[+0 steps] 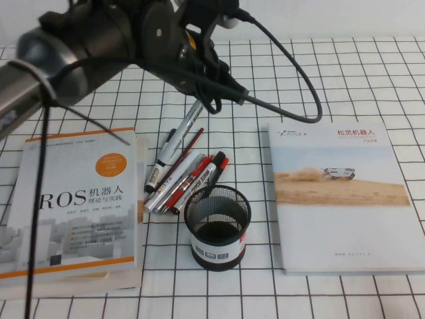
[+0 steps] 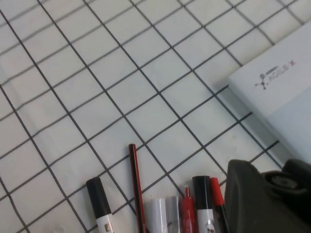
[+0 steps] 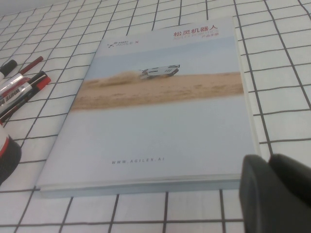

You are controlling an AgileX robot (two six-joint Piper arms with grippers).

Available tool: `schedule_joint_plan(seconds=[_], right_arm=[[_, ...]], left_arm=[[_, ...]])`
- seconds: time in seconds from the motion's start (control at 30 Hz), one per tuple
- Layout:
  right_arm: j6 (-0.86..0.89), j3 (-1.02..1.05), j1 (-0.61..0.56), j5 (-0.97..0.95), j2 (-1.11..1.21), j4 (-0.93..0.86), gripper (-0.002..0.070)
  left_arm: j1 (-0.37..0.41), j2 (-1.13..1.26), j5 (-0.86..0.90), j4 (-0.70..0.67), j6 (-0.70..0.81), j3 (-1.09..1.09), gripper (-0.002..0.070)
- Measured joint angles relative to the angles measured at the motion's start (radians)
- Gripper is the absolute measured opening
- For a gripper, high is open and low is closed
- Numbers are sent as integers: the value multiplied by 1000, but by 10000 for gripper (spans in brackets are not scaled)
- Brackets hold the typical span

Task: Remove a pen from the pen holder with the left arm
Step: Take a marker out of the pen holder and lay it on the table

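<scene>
The black mesh pen holder (image 1: 217, 226) stands near the table's front middle, and its edge also shows in the right wrist view (image 3: 7, 156). Several pens and markers (image 1: 180, 183) lie in a bundle just behind it; their tips show in the left wrist view (image 2: 167, 211). My left gripper (image 1: 210, 101) hangs above the table behind the bundle, shut on the top end of a silver-white pen (image 1: 188, 126) that slants down toward the pile. One dark finger (image 2: 262, 204) hides the grip in the left wrist view. My right gripper (image 3: 270, 162) hovers shut and empty at the booklet's near corner.
An orange and white ROS book (image 1: 73, 206) lies at the front left. A pale AgileX booklet (image 1: 342, 199) lies at the right, also visible from both wrists (image 3: 160, 111) (image 2: 284, 92). The left arm's cable (image 1: 302, 73) loops over the checked tablecloth.
</scene>
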Motion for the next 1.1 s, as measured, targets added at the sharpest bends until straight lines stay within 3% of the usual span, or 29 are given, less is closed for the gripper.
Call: schedule_joint_plan(seconds=[0.3, 0.97, 1.03, 1.1], right_arm=[[0, 0, 0, 0, 0, 0, -13], [0, 0, 0, 0, 0, 0, -13], [0, 0, 0, 0, 0, 0, -13], [0, 0, 0, 0, 0, 0, -13]], left_arm=[[34, 265, 137, -46, 17, -195, 104], [54, 406, 103, -186, 57, -205, 104], [54, 406, 98, -186, 57, -205, 119], [54, 406, 94, -186, 57, -205, 178]])
